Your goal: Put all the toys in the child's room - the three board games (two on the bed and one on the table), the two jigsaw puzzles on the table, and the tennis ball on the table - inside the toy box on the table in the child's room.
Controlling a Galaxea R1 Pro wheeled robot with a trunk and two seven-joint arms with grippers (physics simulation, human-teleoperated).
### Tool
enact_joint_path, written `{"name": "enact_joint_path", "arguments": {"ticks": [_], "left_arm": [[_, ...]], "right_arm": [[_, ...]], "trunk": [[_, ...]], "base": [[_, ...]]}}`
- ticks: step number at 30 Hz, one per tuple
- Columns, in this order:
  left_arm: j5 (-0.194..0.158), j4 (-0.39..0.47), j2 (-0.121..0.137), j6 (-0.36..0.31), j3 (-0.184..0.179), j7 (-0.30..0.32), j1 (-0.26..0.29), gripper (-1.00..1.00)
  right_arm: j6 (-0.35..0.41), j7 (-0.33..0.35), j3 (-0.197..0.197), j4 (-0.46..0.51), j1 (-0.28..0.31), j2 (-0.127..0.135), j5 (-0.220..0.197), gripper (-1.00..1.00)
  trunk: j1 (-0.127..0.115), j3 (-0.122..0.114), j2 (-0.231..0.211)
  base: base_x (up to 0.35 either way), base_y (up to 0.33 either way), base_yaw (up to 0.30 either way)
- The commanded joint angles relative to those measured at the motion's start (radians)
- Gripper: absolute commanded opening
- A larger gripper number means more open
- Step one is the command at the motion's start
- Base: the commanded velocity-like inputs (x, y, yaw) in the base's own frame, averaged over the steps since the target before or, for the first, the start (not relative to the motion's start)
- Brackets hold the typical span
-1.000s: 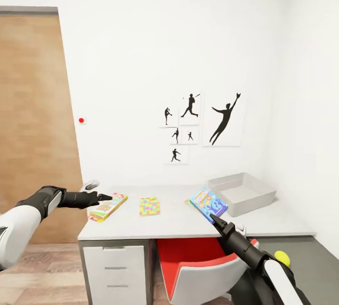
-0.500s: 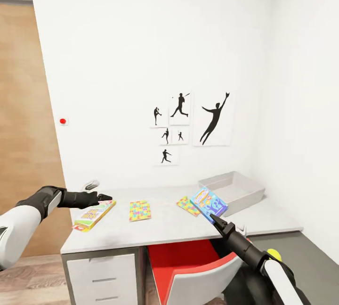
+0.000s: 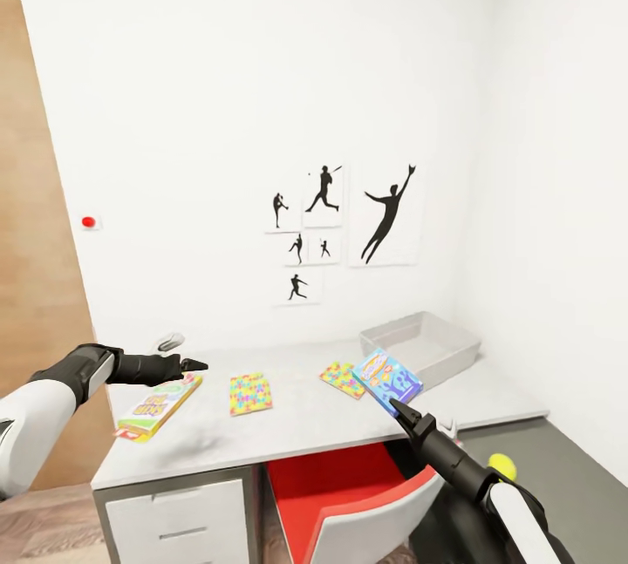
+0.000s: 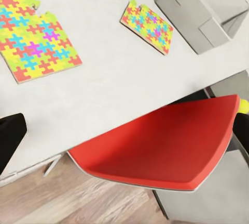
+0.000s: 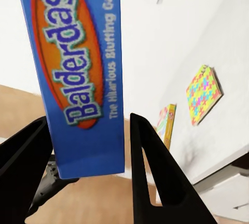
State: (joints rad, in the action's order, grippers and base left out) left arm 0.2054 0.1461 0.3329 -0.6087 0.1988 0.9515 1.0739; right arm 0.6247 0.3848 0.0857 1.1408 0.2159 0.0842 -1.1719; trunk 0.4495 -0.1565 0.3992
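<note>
My right gripper (image 3: 397, 407) is shut on the small blue board game (image 3: 388, 377), held up tilted in front of the toy box (image 3: 420, 346); the right wrist view shows that box's cover (image 5: 78, 73) between the jaws. The yellow-edged board game (image 3: 157, 407) lies flat at the left end of the table (image 3: 288, 429), just below my left gripper (image 3: 194, 364), which is open and not touching it. Two jigsaw puzzles (image 3: 250, 393) (image 3: 343, 378) lie on the pale top, also seen as puzzles (image 4: 36, 44) (image 4: 148, 25). The tennis ball (image 3: 501, 465) rests on the lower dark section.
A red and white chair (image 3: 349, 494) is tucked under the table, beside white drawers (image 3: 174, 520). The table stands in a corner, with baseball silhouettes (image 3: 388, 215) on the far wall and a white wall close on the right. A wooden door (image 3: 35, 285) is at the left.
The whole picture has shifted left, so the camera turned right. Both arms keep their places in the picture. The second jigsaw has come out from behind the held blue game.
</note>
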Motion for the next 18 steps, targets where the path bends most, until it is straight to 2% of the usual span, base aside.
{"name": "enact_joint_path", "arguments": {"ticks": [1, 4, 11, 18], "left_arm": [[0.009, 0.001, 0.000, -0.006, 0.009, 0.004, 0.000, 1.00], [0.009, 0.001, 0.000, -0.006, 0.008, 0.003, 0.000, 1.00], [0.009, 0.001, -0.001, -0.006, 0.008, 0.000, 0.000, 1.00], [0.009, 0.001, -0.001, -0.006, 0.008, 0.000, 0.000, 1.00]], "right_arm": [[0.007, 0.001, 0.002, 0.000, 0.000, 0.000, -0.005, -1.00], [0.007, 0.001, 0.002, -0.001, 0.000, 0.000, -0.005, -1.00], [0.006, 0.002, 0.000, -0.001, 0.001, -0.003, -0.003, -1.00], [0.006, 0.001, 0.000, -0.001, 0.000, -0.004, -0.003, -1.00]], "trunk": [[0.001, 0.002, 0.001], [0.001, 0.006, 0.001], [0.001, 0.009, 0.001], [0.001, 0.007, 0.001]], "base": [[0.102, 0.205, -0.137], [0.105, 0.129, -0.137], [0.154, 0.016, -0.063], [0.259, 0.000, -0.229]]}}
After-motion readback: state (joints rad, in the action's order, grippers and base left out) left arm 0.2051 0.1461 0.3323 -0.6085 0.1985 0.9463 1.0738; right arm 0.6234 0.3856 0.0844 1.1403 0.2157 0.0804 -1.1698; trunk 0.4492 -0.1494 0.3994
